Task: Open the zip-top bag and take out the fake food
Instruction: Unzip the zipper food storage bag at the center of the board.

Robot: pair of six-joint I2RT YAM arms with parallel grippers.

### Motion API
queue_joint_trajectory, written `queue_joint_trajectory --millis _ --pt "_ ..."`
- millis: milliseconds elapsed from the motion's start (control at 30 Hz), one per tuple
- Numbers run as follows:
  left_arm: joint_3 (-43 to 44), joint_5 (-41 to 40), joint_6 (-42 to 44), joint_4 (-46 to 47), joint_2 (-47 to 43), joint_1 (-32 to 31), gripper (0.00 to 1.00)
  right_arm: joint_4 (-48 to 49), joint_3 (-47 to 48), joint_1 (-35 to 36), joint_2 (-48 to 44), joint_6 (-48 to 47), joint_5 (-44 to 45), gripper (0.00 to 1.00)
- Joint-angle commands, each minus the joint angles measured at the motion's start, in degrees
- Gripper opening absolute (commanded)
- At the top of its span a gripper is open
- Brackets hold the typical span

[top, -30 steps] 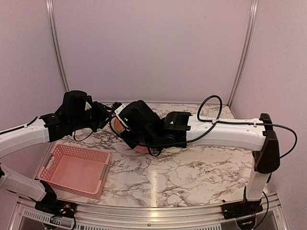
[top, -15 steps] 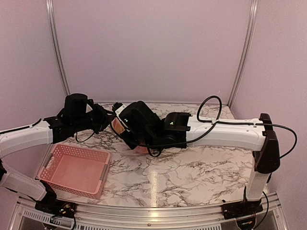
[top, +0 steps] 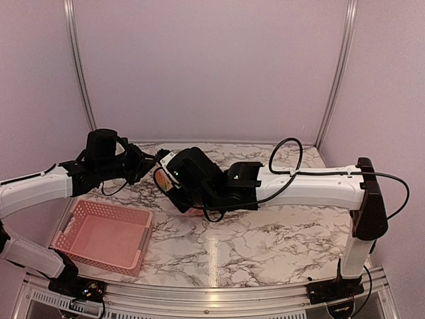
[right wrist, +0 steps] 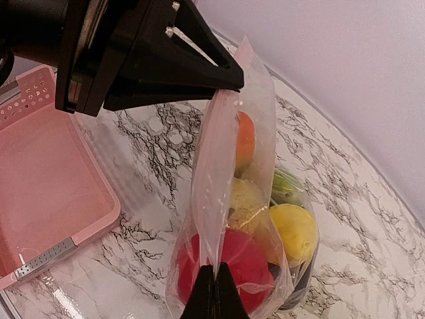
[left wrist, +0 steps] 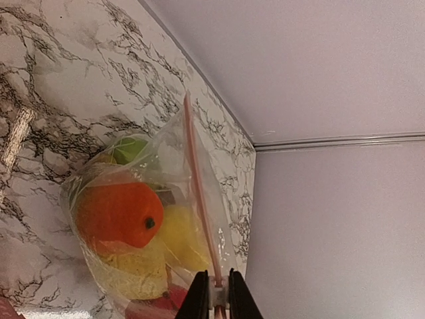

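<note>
Left gripper and right gripper pinch edges of zip-top bag, clear of basket.

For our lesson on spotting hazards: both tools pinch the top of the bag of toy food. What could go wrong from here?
1. The left tool and right tool pinch only thin edges of the bag; pulling could tear the film or slip off rather than part the zip strip.
2. The bag is packed with round toy food; once open, pieces could roll across the table.
</note>
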Motion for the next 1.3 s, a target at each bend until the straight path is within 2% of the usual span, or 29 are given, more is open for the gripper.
queue_joint_trajectory --millis 0,700,1267 --pt "1.26 -1.68 3.03 -1.73 1.15 3.00 0.08 -0.77 -1.48 0.36 -2.82 2.12 -2.29 0.00" --pt "6.29 0.86 9.79 -7.53 5.33 9.86 0.07 -0.85 -3.11 0.31 -3.65 3.43 -3.67 0.00" --pt "7.98 2.34 13.21 -10.26 5.64 12.08 0.07 -0.96 -3.37 0.32 -4.11 3.70 -3.89 0.00"
